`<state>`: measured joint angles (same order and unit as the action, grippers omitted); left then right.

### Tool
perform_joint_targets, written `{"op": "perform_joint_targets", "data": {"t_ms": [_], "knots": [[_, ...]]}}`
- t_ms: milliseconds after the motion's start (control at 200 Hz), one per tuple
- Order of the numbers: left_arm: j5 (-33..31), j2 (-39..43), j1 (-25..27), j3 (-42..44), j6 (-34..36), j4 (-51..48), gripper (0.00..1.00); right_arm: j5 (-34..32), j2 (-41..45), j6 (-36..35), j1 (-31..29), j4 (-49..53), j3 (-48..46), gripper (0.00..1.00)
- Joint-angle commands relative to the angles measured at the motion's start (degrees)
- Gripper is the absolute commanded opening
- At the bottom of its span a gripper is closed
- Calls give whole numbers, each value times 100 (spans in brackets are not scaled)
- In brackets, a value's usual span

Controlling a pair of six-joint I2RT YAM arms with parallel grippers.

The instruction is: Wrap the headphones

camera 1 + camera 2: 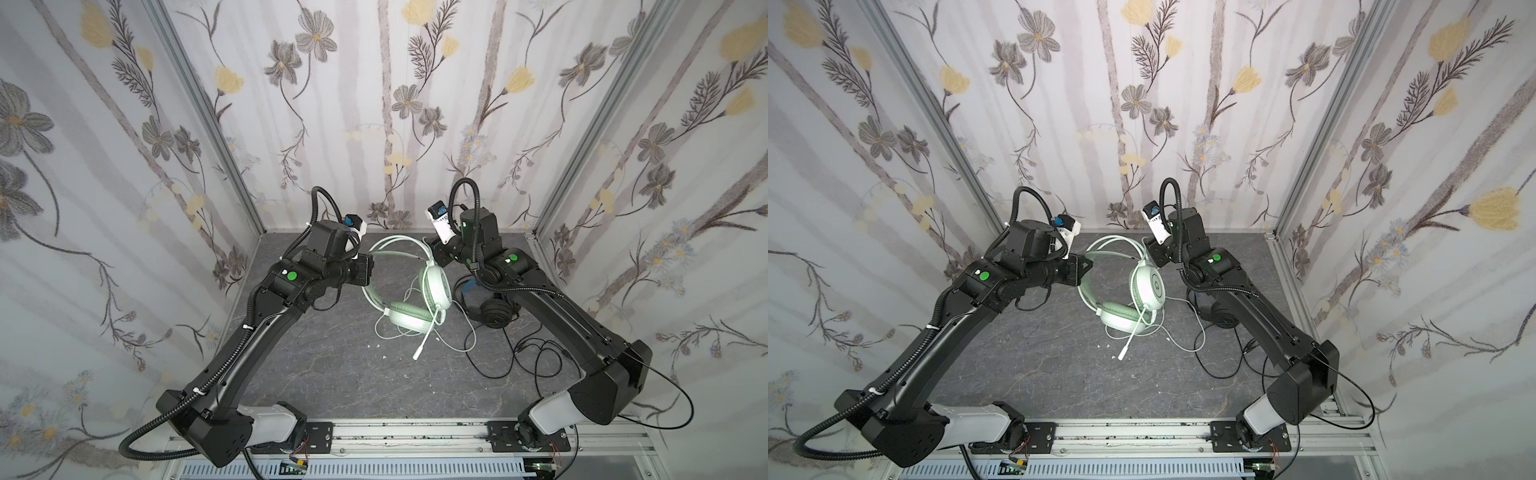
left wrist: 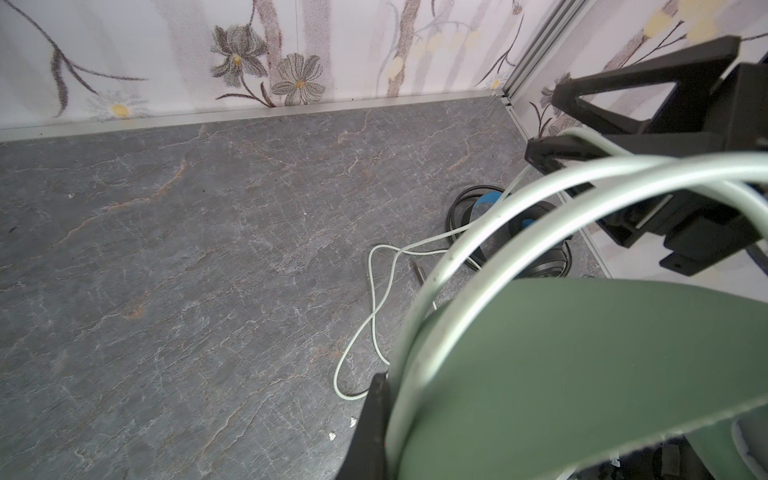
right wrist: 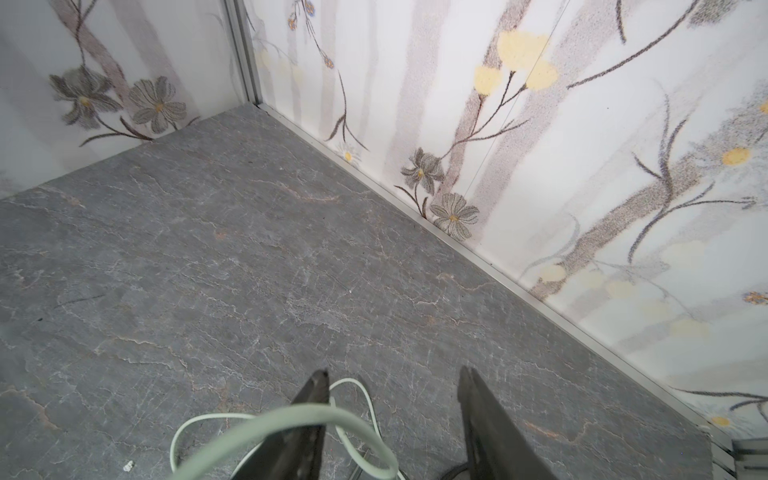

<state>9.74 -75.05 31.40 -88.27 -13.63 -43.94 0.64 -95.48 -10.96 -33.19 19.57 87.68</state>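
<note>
The pale mint green headphones (image 1: 436,286) lie at the back middle of the table, with the headband arching toward my left gripper. Their whitish cable (image 1: 459,347) trails loose in front. My left gripper (image 1: 368,266) is shut on the headband's left side. In the left wrist view one finger (image 2: 372,424) presses against the green band (image 2: 582,374). My right gripper (image 3: 395,382) stands open at the headband's right end, and a pale green hoop wire (image 3: 291,415) crosses one finger. The black headphones (image 1: 494,311) with a blue inner band lie under the right arm, partly hidden.
A thin black cable (image 1: 519,357) sprawls in loops on the grey stone-look table (image 1: 332,365) at the right front. The white microphone boom (image 1: 426,340) points toward the front. Flowered walls close in the back and both sides. A metal rail (image 1: 415,436) runs along the front edge.
</note>
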Motion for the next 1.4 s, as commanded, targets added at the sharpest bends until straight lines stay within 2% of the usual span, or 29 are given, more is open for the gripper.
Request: {"op": "perform_joint_targets", "data": {"t_ms": [0, 240, 525, 784, 1059, 1169, 1309, 1394], "knots": [[328, 59, -38, -72, -393, 611, 0, 627, 215, 63, 53, -853, -345, 54], [778, 5, -90, -375, -851, 1081, 0, 1570, 754, 526, 316, -2164, -1376, 59], [880, -95, -99, -816, -1123, 1216, 0, 2099, 1014, 923, 371, -3443, -2242, 62], [1020, -210, -96, -1134, -1392, 1406, 0, 2294, 897, 1382, 383, -4156, -2532, 62], [1191, -195, -99, -1087, -1720, 1779, 0, 2543, 561, 1891, 385, -4884, -2540, 62], [1166, -165, -106, -1040, -1705, 1757, 0, 2502, 550, 1872, 390, -4841, -2483, 47], [1050, -41, -99, -851, -1701, 1756, 0, 2375, 761, 1654, 410, -4660, -2447, 13], [994, 14, -112, -751, -1702, 1757, 0, 2198, 918, 1407, 414, -4310, -2344, 1]]}}
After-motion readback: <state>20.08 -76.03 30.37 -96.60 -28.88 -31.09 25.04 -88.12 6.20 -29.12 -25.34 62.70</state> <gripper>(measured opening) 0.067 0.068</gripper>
